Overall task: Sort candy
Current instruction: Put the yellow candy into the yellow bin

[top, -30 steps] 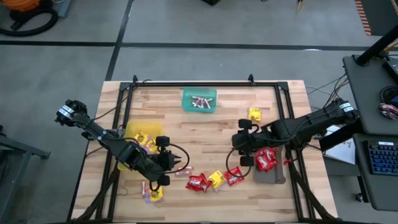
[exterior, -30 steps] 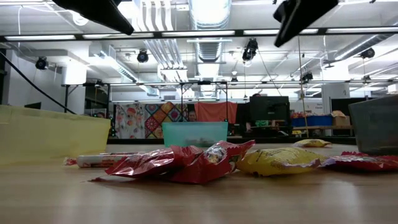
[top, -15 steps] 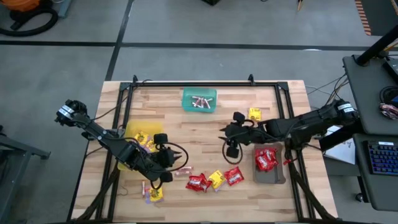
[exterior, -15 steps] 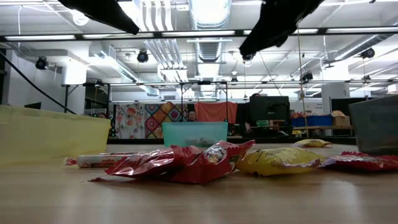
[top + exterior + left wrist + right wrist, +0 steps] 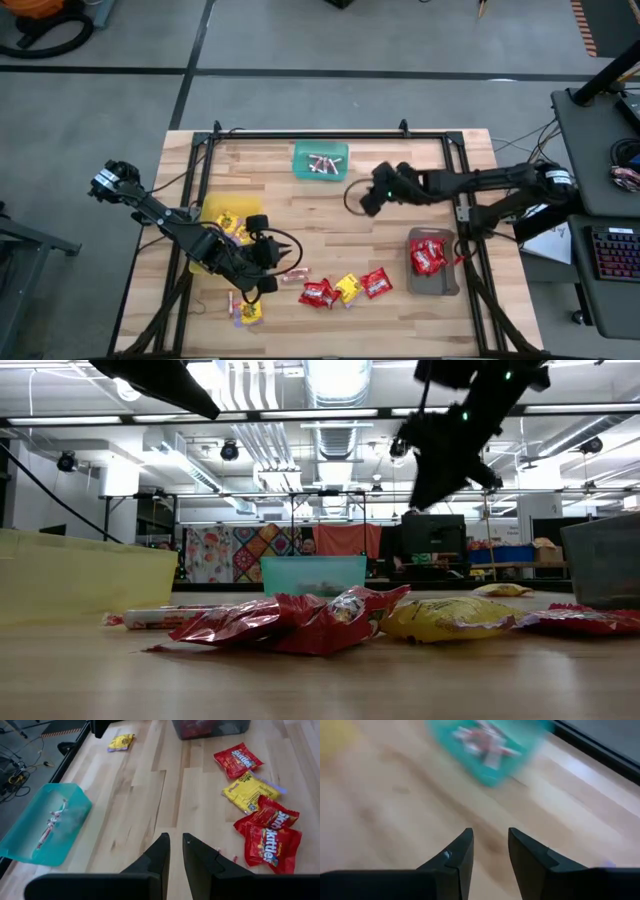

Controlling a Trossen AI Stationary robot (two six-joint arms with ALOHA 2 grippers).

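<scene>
High view: three red packets lie loose beside one yellow packet; both claws gape narrowly, empty.

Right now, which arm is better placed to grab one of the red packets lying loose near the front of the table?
Probably the left. The left gripper hangs beside the loose red packets, while the right gripper is farther back, nearer the green tray.

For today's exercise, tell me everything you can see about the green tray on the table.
The green tray is a small, shallow, translucent teal plastic bin, rectangular with rounded corners. It sits flat and upright on the wooden table near its far edge, around the middle. Inside lie a few small pinkish-silver twisted rolls. Nothing else touches it; the right gripper hovers close by, empty.
</scene>
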